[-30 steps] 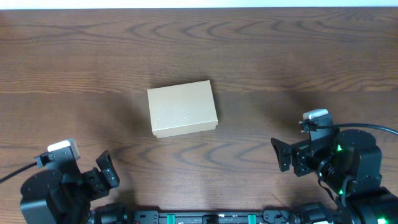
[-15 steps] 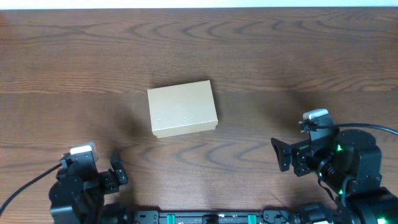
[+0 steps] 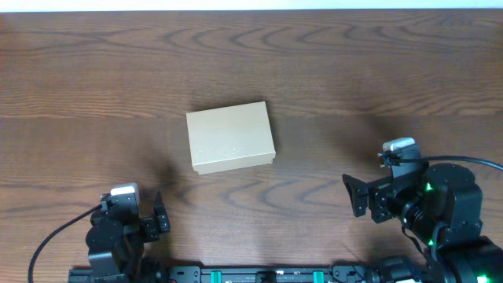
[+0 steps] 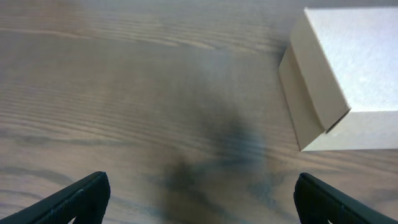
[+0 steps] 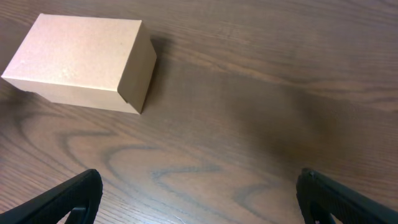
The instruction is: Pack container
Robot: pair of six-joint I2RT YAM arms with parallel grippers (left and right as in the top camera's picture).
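Note:
The container (image 3: 230, 137) is a plain tan cardboard box with its lid shut, lying on the wooden table near the middle. It also shows in the left wrist view (image 4: 342, 78) at the upper right and in the right wrist view (image 5: 84, 61) at the upper left. My left gripper (image 4: 200, 199) is open and empty, near the table's front edge, left of and nearer than the box. My right gripper (image 5: 199, 199) is open and empty, at the front right, well apart from the box.
The brown wooden table (image 3: 354, 71) stretches around the box. The left arm (image 3: 126, 236) and right arm (image 3: 424, 204) sit at the near edge. No other objects show.
The left arm has swung to the right along the front edge, toward the centre. The right arm and the box have not moved.

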